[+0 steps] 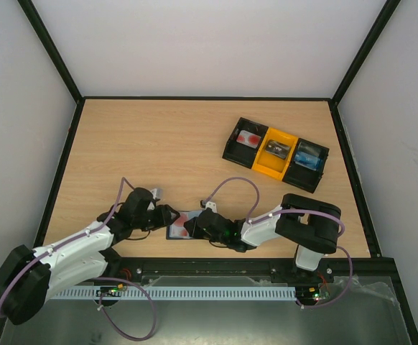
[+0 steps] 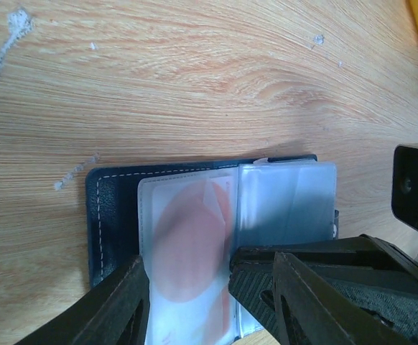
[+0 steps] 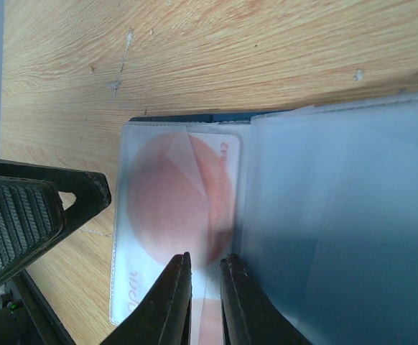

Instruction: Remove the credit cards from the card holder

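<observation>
Table point(image 1: 173, 136): light wood, it carries all the things.
Tray point(image 1: 265, 171): black and yellow, three compartments, at the far right of the table, well apart from the arms.
Tray contents: the left black compartment holds a pale item with red spots point(image 1: 250, 137); the yellow middle one holds a dark item point(image 1: 275, 149); the right black one holds a blue item point(image 1: 309, 157). What they are, I cannot tell.
Left gripper point(image 2: 187, 287): its fingers stand apart, over the left half of the holder, with the filled pocket between them.
Right gripper point(image 3: 205, 287): fingers almost together, by the inner side of the clear pocket point(image 3: 126, 287), about midway along it; whether they catch the card inside, I cannot tell.
Card holder point(image 2: 112, 208): dark navy, lying open and flat near the front edge of the table, between the two grippers.
Empty pocket point(image 2: 288, 201): blue-grey, on the right half of the holder.
Credit card point(image 2: 191, 251): pinkish-white with a red round spot, inside the clear pocket.
</observation>
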You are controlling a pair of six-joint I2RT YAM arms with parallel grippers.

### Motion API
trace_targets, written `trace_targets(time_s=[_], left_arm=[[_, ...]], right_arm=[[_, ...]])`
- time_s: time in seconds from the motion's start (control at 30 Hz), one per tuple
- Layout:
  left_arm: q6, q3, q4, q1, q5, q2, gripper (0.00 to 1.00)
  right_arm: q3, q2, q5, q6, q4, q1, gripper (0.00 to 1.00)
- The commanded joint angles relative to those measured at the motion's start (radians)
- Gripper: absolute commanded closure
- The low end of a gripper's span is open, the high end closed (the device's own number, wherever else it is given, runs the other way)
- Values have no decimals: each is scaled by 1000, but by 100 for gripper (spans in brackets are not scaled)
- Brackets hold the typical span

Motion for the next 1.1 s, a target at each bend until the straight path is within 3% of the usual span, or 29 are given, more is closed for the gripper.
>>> trace_targets(time_s=[0.0,0.33,0.77,1.07], left_arm=[[13,8,19,12,17,10,51],[7,-21,90,28,62,65,51],[40,35,3,42,29,39,51],[41,19,47,41,85,94,50]], right_arm=[[-3,36,7,-3,-81,8,86],[-5,34,4,1,-69,7,86],[-2,30,7,-3,-72,7,86],[-14,27,10,3,-65,7,86]])
